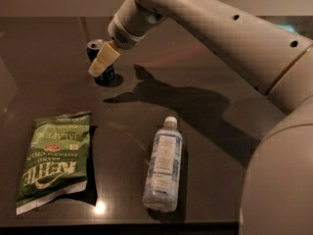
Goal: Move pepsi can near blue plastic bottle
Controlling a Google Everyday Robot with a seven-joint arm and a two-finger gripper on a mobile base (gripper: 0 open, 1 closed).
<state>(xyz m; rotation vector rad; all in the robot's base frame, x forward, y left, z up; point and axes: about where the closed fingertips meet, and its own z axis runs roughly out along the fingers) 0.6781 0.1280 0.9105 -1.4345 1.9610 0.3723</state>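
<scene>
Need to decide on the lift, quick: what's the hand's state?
Hand: at the pepsi can, overlapping its front in this view; open, not gripping.

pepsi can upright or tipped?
Upright: the can stands on its base, silver top facing up. The gripper is in front of it, partly covering its side.

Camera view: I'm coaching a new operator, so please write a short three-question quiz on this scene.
1. True or false: the blue plastic bottle lies on its side on the table.
2. Where is the gripper? A: right at the pepsi can, in front of it. B: at the bottle's cap. C: beyond the table's edge.
3. Which item lies picture-left of the bottle?
Key: 1 true. 2 A. 3 the green chip bag.
</scene>
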